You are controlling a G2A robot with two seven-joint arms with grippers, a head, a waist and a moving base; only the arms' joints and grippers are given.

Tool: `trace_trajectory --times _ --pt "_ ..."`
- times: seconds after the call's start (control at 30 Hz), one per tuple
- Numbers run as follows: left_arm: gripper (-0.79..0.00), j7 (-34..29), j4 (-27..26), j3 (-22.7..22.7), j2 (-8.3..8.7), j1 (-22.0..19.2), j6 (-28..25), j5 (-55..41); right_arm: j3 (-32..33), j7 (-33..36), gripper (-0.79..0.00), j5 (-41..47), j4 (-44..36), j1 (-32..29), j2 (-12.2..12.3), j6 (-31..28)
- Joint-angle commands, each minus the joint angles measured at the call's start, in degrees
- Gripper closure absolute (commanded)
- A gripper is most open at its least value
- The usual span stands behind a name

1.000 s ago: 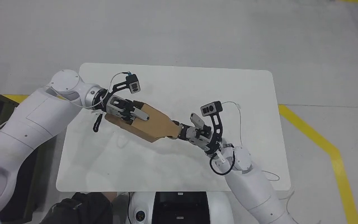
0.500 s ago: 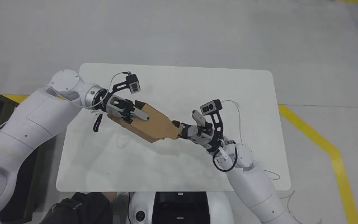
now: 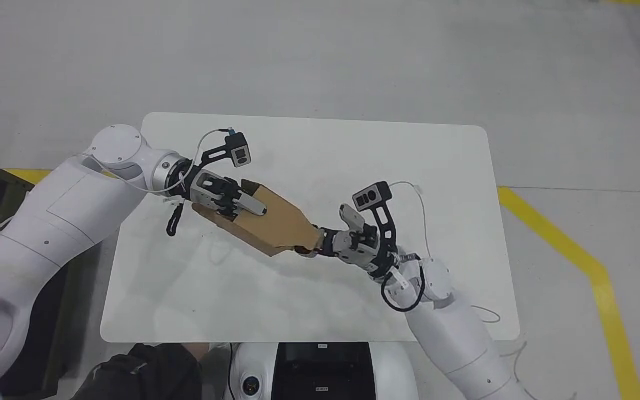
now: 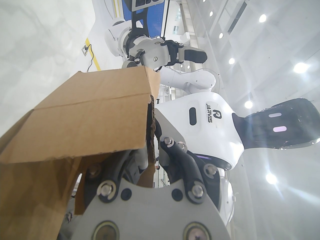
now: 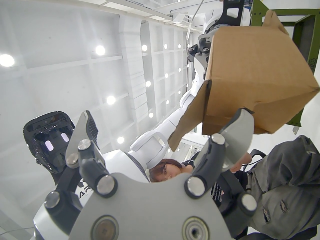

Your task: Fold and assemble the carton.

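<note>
Top view: carton [image 3: 268, 222] sits left of centre in the frame, over the white table [image 3: 430, 170], long axis running diagonally from upper left to lower right. Brown cardboard, tube-shaped, ends not closed.

My left gripper [image 3: 232, 200] is at the carton's upper-left end, clamped on it: one finger lies across the top panel, pointing toward frame centre. In the left wrist view, the left gripper [image 4: 150, 151] has the cardboard wall pinched. The outer finger [image 4: 180, 156] shows bare beside the wall; the inner one is mostly hidden behind the carton [image 4: 87, 116]. A torn corrugated edge runs along that corner.

My right gripper [image 3: 335, 234] is at the carton's lower-right end, just right of frame centre. It's spread wide, gripping nothing. In the right wrist view, the right gripper [image 5: 162, 131] has one finger [image 5: 85, 131] out in free air, well apart from the cardboard. The other finger [image 5: 237, 131] is up against the near end of the carton [image 5: 250, 76]; can't tell if it's really touching. A loose flap [image 5: 192, 116] hangs off that end, between my two right fingers.
</note>
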Motion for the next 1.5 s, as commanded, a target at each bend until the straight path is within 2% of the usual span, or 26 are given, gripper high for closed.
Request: trace_trajectory --times 0.0,0.73,1.27,1.47 --pt "0.000 0.0 0.0 0.0 0.00 0.0 0.0 0.0 0.1 -0.3 -0.785 0.0 -0.2 -0.2 0.0 -0.7" --pt "0.000 0.0 0.0 0.0 0.00 0.0 0.0 0.0 -4.6 -9.0 -0.785 -7.8 1.0 0.5 -1.7 -12.8" --pt "0.000 0.0 0.0 0.0 0.00 0.0 0.0 0.0 -6.5 -11.5 -0.785 -8.3 2.3 0.8 -2.6 -17.2" --pt "0.000 0.0 0.0 0.0 0.00 0.0 0.0 0.0 -5.4 -10.0 -0.785 -8.2 2.1 0.2 -2.3 -17.0"
